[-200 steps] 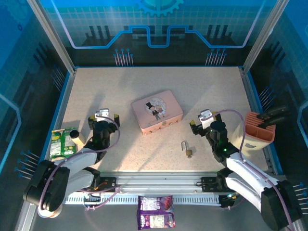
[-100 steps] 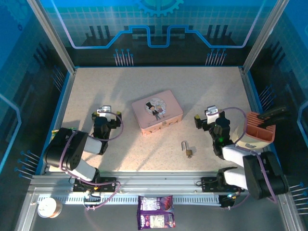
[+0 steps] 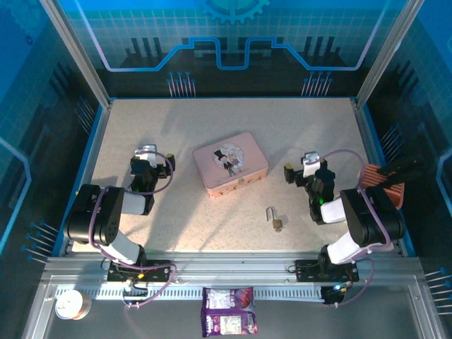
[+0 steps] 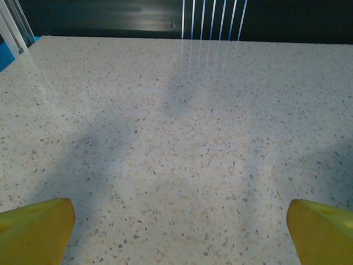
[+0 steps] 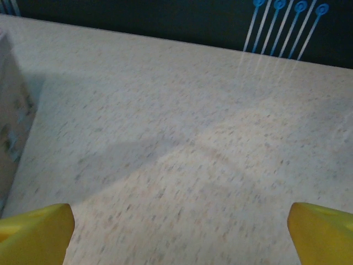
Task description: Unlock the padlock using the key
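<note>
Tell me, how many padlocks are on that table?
1: the padlock lies on the table, just in front of the tin. More could hide inside the tin.

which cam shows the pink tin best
Top external: the tin shows whole from above, with the cartoon couple on its lid and all four edges clear. The right wrist view catches a blurred, shadowed slice of its side at the left edge of the picture.
</note>
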Robot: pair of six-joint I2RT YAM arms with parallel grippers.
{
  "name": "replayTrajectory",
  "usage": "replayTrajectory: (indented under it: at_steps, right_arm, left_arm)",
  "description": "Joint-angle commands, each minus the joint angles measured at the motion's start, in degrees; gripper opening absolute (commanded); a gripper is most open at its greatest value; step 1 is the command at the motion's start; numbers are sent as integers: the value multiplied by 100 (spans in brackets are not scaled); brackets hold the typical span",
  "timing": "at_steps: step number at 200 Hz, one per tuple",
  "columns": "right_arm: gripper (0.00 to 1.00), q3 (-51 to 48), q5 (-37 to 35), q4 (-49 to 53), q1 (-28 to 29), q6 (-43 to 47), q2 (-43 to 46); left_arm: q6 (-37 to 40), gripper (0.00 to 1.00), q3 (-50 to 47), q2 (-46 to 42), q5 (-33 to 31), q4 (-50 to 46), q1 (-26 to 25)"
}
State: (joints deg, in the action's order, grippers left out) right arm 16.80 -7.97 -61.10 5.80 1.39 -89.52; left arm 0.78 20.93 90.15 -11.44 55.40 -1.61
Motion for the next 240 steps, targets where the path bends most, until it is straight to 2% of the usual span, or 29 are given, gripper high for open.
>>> replayTrajectory:
  at_steps: [1,240]
  right_arm:
    - [100,425,-691,678,-82,-336,127]
    - [100,438,-756,629,-66,-301,97]
  left_arm:
    - [-148,99,41,-103,132,-90,38]
    - [-167,99,17,-102,55,-58,38]
